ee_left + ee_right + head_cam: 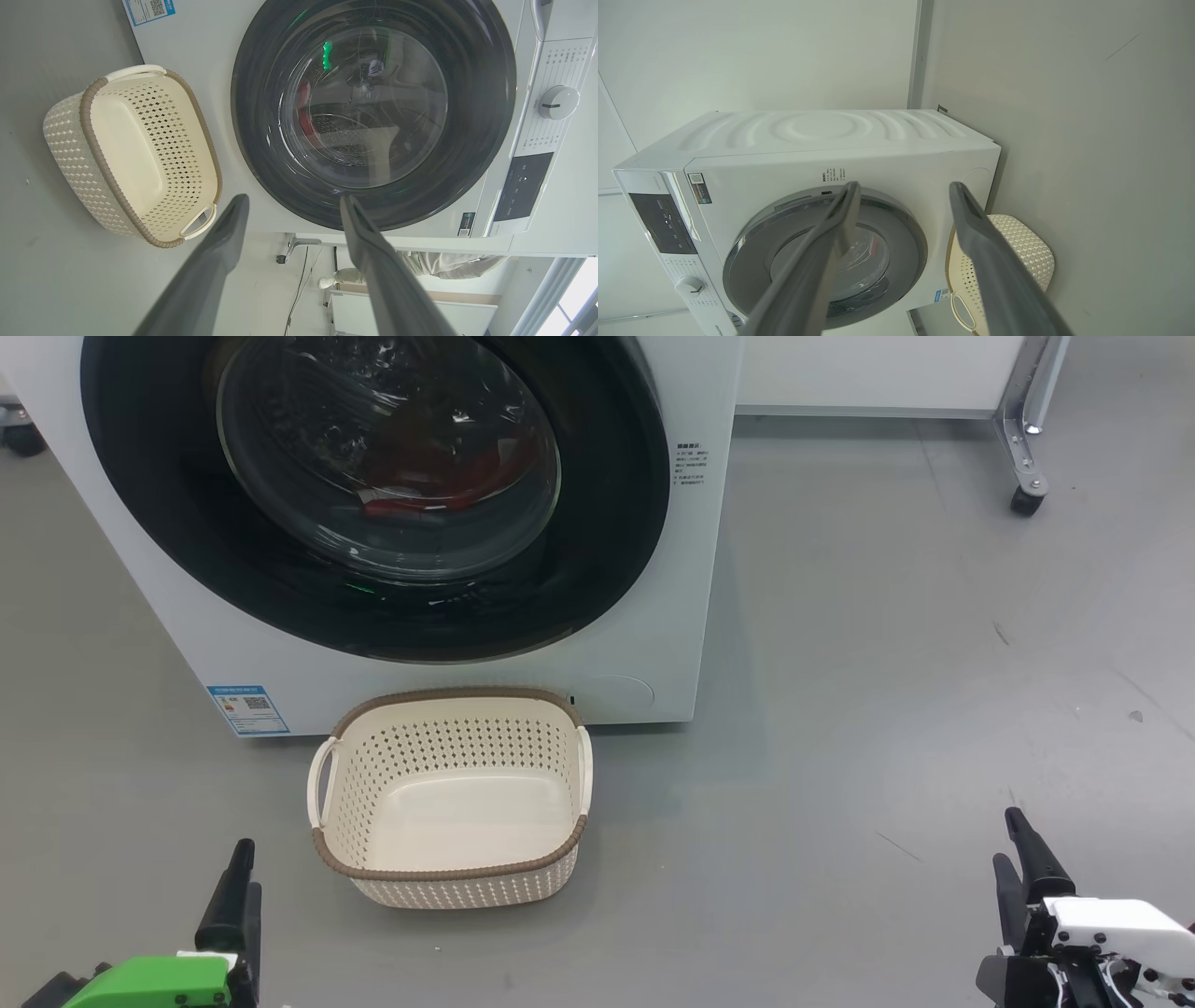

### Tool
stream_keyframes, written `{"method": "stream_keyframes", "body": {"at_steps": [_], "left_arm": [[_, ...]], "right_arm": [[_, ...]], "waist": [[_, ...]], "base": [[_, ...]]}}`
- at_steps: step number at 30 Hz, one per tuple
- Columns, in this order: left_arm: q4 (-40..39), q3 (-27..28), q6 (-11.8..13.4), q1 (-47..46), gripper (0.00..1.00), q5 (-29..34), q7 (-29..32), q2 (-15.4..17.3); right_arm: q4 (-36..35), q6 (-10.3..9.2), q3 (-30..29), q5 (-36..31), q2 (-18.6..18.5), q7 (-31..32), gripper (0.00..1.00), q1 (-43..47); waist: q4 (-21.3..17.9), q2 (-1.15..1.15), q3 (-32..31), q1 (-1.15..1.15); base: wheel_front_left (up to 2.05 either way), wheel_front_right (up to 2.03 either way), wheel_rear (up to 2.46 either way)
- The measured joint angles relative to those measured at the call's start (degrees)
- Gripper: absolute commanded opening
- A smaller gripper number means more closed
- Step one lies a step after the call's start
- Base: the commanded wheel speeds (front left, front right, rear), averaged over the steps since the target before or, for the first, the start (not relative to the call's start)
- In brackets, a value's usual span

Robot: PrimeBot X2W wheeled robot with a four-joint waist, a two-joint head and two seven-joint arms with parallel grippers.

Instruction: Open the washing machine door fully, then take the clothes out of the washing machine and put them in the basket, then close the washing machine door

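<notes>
right now the washing machine door (373, 495) sits shut against the washing machine (695, 597), and through its glass i can make out the clothes (439, 476), a red heap low in the drum. the basket (448, 695) stands upright on the grey floor (887, 709) just in front of the machine, below the door, its pale bottom showing. my left gripper (294, 200) has its fingers spread wide with nothing between them, low at my left near the basket. my right gripper (903, 184) is equally wide and holds nothing, well apart from the machine.
</notes>
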Motion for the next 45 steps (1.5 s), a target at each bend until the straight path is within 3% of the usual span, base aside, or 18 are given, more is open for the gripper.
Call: {"method": "stream_keyframes", "body": {"at_steps": [16,29,45], "left_arm": [[-2.21,-2.48,0.0,-1.77,1.0,6.36,-3.49,2.03],[-3.2,-6.23,0.0,-2.99,1.0,20.82,-6.97,5.84],[-3.72,-12.44,2.54,-4.45,1.0,38.15,-10.21,8.34]], "right_arm": [[-0.94,0.0,2.22,-7.5,-2.13,-3.31,1.0,-1.59],[-1.64,-0.13,7.43,-23.17,-6.02,-6.31,1.0,-3.22],[-1.92,-2.67,13.45,-39.19,-7.34,-9.37,1.0,-5.2]], "waist": [[0.06,0.0,0.32,0.0],[0.11,0.0,0.39,0.0],[0.41,0.0,0.02,0.0]], "base": [[0.0,0.0,0.0],[0.0,0.0,0.0],[0.0,0.0,0.0]]}}
